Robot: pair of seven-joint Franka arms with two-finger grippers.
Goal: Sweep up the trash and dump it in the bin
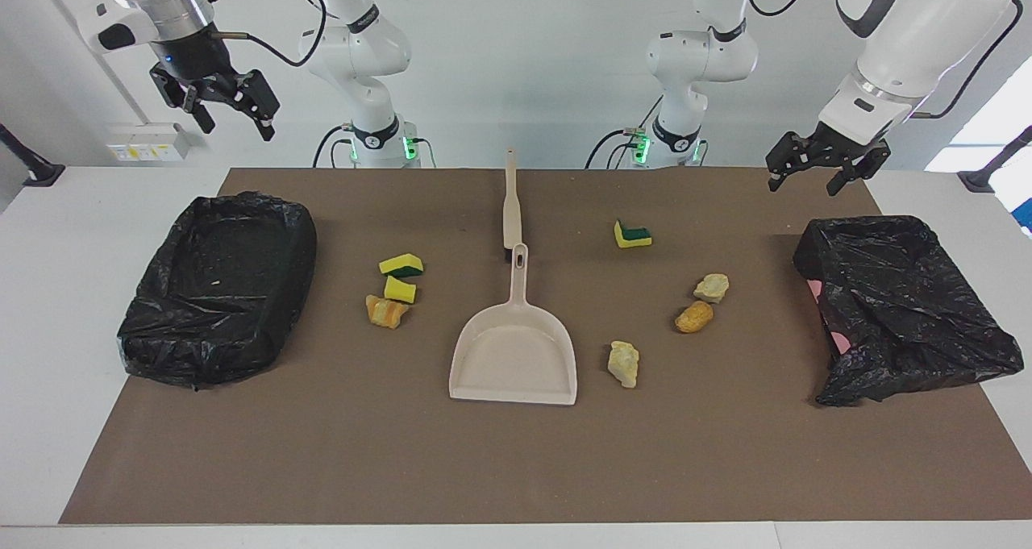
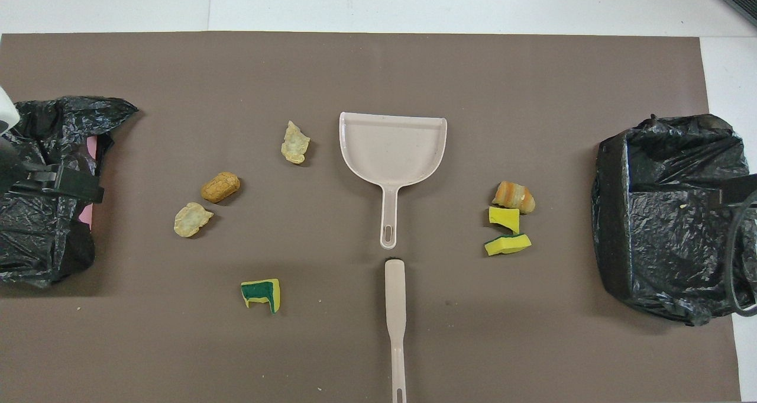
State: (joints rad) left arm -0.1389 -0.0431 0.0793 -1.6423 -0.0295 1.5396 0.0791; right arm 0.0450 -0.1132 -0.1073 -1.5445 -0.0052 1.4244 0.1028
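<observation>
Trash lies on the mat (both hands raised, apart).

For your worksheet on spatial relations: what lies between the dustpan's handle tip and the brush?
Nothing: only a short bare strip of brown mat separates the dustpan from the brush, clearest in the overhead view.

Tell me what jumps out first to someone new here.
The beige dustpan lies mid-mat, the brush just nearer the robots. Seven sponge and food scraps are scattered to both sides of it, with a black-bagged bin at each end of the table. Left gripper and right gripper hang open above the bins.
</observation>
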